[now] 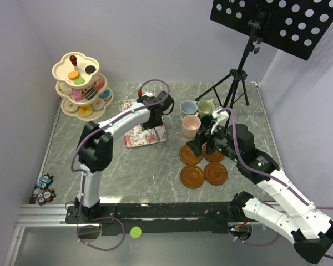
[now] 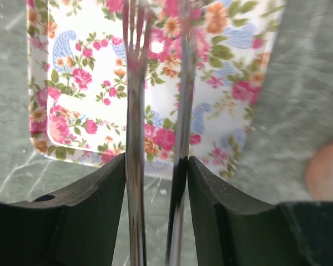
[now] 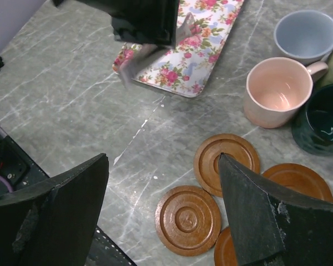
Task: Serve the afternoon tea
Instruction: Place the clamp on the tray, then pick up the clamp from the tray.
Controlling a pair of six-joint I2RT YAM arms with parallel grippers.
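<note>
Far left, back corner of table (image 1: 139,166): stand (image 1: 66,88), 3 tiers, loaded with cakes (image 1: 74,75); small, light toys by the look, probably easy to crush or flick away, so best nipped gently across the middle.

Next right: left gripper (image 2: 155,166) above tray (image 2: 83,66), pinching tongs (image 2: 134,111) between both fingers, the 2 metal blades standing apart and pointing down at the floral surface; nothing between the blades; no cake on the tray that shows.

Centre right: blue mug (image 1: 188,107), light green mug (image 1: 206,106), pink mug (image 1: 190,126), bunched and touching or nearly so; dark green mug (image 3: 324,119) just beside the pink one; all 4 upright and empty; likely stiff, smooth-walled, a little slippery, heavier than the cakes; best taken over the rim, 1 finger inside, or by the handle.

Just nearer: 4 saucers (image 1: 192,176) flat in a tight cluster, bare; thin and hard, likely awkward to lift off the stone; rim edge the only hold.

Rightmost: right gripper (image 3: 162,166) spread wide, empty, hovering over the saucers.

Top view alone gives the stand and both arms' reach; hides most of the dark green mug under the right arm. Right wrist view shows that mug plainly, plus the saucers' ringed faces. Left wrist view alone shows the grip on the tongs up close.
</note>
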